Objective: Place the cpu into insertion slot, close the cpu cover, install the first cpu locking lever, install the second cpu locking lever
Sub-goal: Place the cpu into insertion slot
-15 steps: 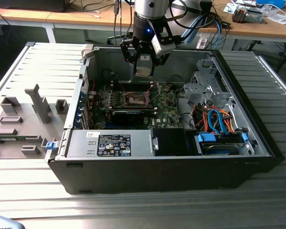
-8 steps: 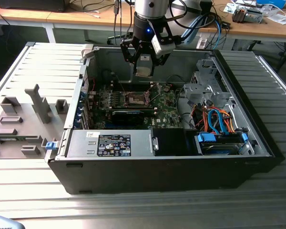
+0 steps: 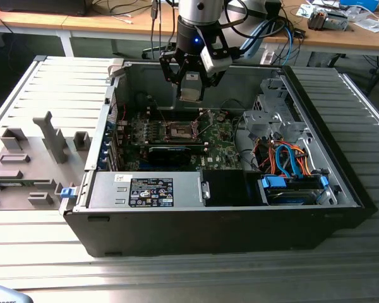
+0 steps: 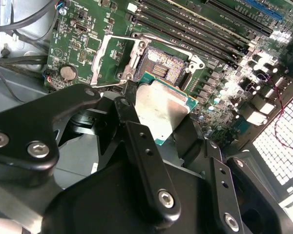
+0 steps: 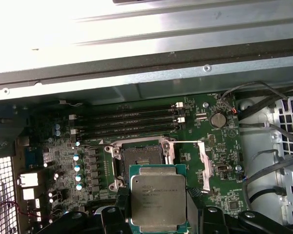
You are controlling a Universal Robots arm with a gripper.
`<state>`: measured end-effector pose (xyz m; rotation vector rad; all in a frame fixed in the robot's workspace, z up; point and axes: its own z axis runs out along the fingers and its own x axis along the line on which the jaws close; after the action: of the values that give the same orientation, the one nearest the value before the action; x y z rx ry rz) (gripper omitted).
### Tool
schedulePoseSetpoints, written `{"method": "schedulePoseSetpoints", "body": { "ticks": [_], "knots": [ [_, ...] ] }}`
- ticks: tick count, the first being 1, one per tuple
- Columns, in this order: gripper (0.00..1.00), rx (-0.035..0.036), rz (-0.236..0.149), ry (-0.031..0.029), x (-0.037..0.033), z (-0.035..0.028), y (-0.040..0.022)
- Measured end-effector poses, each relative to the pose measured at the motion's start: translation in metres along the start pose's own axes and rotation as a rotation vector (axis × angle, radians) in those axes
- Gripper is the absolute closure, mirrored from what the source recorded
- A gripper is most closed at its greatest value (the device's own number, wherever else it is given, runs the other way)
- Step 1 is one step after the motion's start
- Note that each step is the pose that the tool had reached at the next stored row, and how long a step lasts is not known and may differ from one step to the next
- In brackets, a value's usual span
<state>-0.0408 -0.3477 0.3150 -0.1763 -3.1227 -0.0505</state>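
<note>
Inside the open computer case (image 3: 227, 235), the gripper (image 3: 191, 95) hangs above the motherboard (image 3: 222, 150) clamped on the cpu (image 5: 157, 204), clear of the insertion slot (image 5: 141, 158) with its cpu cover (image 5: 201, 161) raised: placement is in hand, calling for square alignment over the socket.

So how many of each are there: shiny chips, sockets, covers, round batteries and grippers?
cpu: 1
insertion slot: 1
cpu cover: 1
coin battery: 1
gripper: 1
Total: 5
</note>
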Motion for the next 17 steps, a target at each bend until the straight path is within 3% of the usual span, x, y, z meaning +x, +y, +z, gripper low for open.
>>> {"method": "schedulePoseSetpoints", "body": {
  "ticks": [17],
  "knots": [
    [0.45,-0.0003,0.018,-0.0006,0.0000,0.0000,0.0000]
  ]
}}
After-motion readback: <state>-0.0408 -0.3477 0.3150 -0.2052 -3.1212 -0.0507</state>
